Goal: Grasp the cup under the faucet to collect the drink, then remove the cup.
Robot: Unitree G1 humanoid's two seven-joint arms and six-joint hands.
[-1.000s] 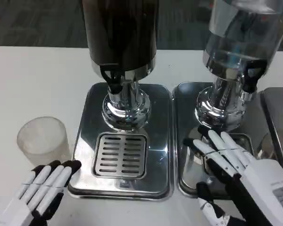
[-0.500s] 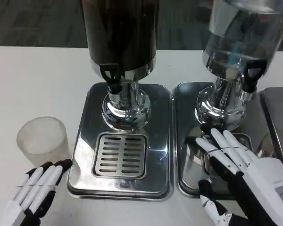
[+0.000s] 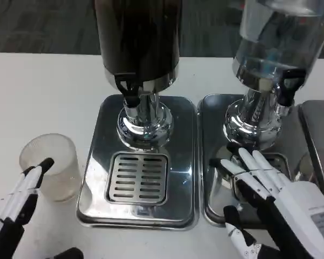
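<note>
Frosted cup (image 3: 49,164) upright on the white bench (image 3: 43,91), just left of the steel drip tray (image 3: 100,162) and not under the black faucet (image 3: 128,91) of the dark dispenser (image 3: 137,38). Left robot hand (image 3: 19,199) released, fingers straight, fingertips (image 3: 43,164) at the cup's near side; contact unclear. Right robot hand (image 3: 270,186) released too, fingers spread over the second tray (image 3: 210,156) below the clear dispenser (image 3: 278,38). Slotted grate (image 3: 137,178) in the first tray. Beyond the bench's far edge, dark grey carpet (image 3: 38,24).
</note>
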